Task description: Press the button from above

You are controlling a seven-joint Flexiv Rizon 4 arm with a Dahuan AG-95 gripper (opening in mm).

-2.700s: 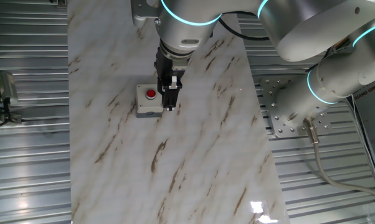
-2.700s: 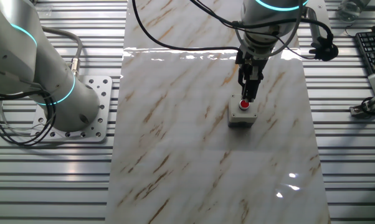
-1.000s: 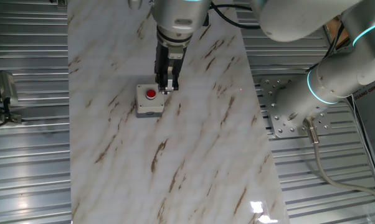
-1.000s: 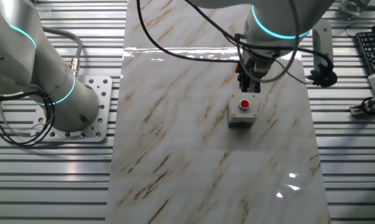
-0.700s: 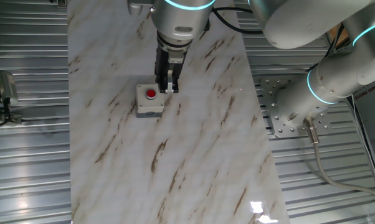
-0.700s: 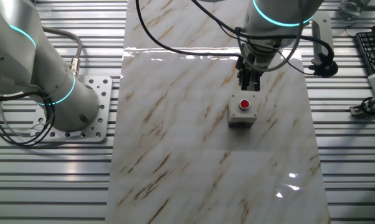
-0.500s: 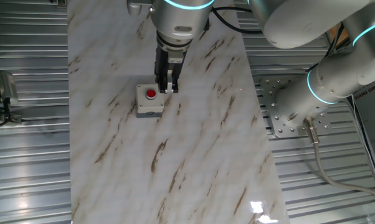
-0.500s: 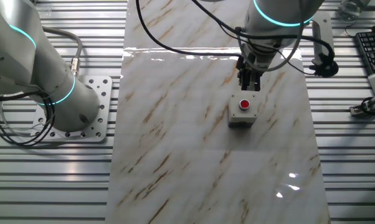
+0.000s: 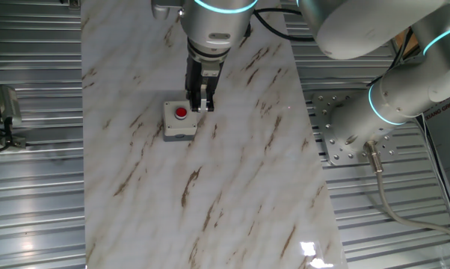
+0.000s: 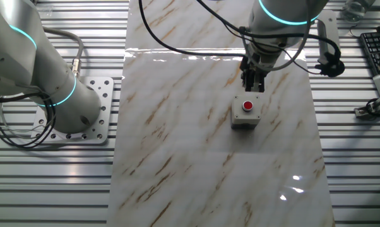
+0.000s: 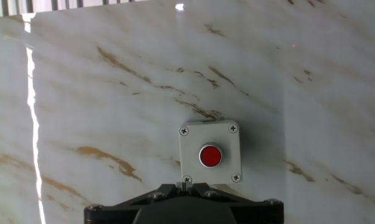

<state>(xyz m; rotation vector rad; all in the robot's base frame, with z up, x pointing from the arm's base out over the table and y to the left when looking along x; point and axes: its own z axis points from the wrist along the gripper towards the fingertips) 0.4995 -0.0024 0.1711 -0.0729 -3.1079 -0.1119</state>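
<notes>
The button (image 11: 210,155) sat in the top of its grey box (image 11: 210,152) on the marbled counter (image 9: 232,172). The claw (image 9: 202,107) hung above the box's edge, off to one side of the button and clear of it. In the hand view its fingertips (image 11: 185,185) met, holding nothing.

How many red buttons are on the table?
1. The red button sits in the top of the small grey box on the marble table, just in front of the gripper. No others show.
</notes>
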